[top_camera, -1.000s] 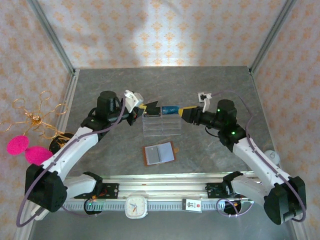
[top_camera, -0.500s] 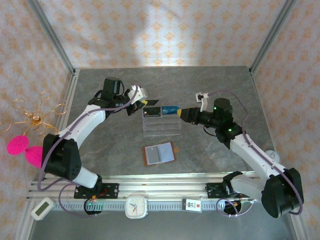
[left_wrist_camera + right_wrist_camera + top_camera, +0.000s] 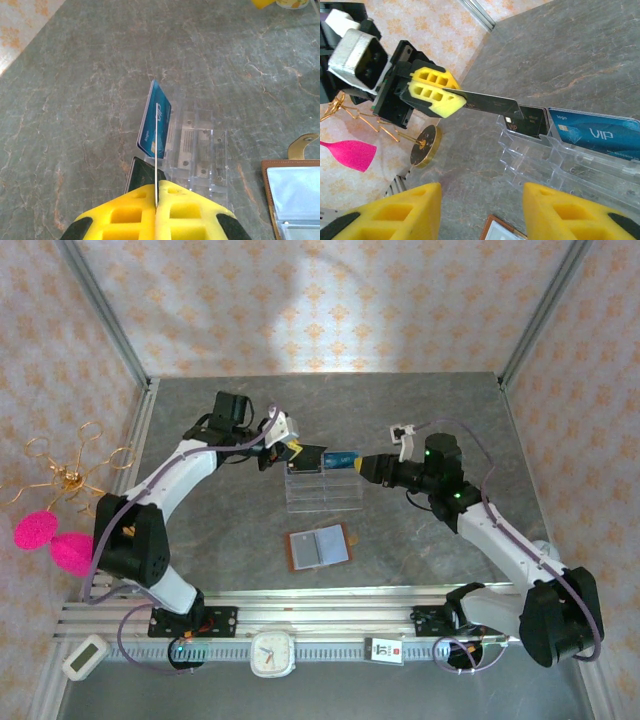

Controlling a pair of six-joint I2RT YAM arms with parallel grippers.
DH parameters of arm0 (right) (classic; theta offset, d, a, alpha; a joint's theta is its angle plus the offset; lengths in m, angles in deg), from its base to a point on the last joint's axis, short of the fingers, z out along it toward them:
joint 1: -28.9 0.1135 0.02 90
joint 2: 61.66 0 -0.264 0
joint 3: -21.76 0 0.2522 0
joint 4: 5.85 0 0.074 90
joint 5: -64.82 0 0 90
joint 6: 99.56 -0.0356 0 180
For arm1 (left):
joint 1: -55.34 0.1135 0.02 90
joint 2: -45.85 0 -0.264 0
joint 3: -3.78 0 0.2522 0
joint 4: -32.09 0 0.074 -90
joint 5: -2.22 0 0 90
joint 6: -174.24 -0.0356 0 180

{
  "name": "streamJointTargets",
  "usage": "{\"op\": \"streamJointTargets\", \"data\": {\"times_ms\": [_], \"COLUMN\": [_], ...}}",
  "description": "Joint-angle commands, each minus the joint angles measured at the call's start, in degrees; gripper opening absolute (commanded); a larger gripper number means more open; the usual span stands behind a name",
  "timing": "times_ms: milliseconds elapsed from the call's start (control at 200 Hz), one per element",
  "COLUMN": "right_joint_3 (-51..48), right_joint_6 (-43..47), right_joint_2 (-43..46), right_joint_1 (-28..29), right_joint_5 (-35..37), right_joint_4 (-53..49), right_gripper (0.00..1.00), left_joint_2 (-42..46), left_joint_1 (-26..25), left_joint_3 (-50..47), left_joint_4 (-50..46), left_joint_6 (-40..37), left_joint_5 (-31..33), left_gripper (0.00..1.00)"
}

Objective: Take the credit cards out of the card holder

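The left gripper (image 3: 456, 101) is pinching a thin dark plastic card (image 3: 490, 104), flat-on from the right wrist, edge-on from its own. The right gripper (image 3: 481, 195) is gaping, empty. The brown leather card holder (image 3: 318, 547) is lying open near the clear acrylic stand (image 3: 322, 492), contents blurred.

A clear tiered stand (image 3: 560, 160) on the grey table (image 3: 420, 410) holds a black card (image 3: 527, 121) beside a blue card (image 3: 600, 132), a dark card (image 3: 490, 104) slants above it, and a white clock (image 3: 272, 653) lies at the near edge.

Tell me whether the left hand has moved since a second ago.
Yes. The left hand has shifted slightly right, closer to the far-left corner of the clear stand.
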Motion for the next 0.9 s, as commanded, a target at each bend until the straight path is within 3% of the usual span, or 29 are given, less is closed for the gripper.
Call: {"op": "streamJointTargets", "data": {"times_ms": [0, 160, 891], "right_joint_3": [2.18, 2.32, 2.45], "right_joint_6": [1.4, 1.79, 1.83], "right_joint_2": [0.06, 0.06, -0.86], "right_joint_1": [-0.58, -0.79, -1.07], "right_joint_5": [-0.06, 0.01, -0.71], "right_joint_4": [-0.12, -0.55, -0.46], "right_gripper": [0.46, 0.46, 0.46], "left_joint_2": [-1.88, -5.44, -10.25], "left_joint_1": [-0.1, -0.16, -1.19], "left_joint_3": [2.85, 7.34, 9.26], "left_joint_4": [-2.44, -8.56, -9.44], "left_joint_6": [-3.03, -6.77, -6.65], "left_joint_5": [-1.4, -0.63, 1.58], "left_gripper": [0.0, 0.0, 0.0]}}
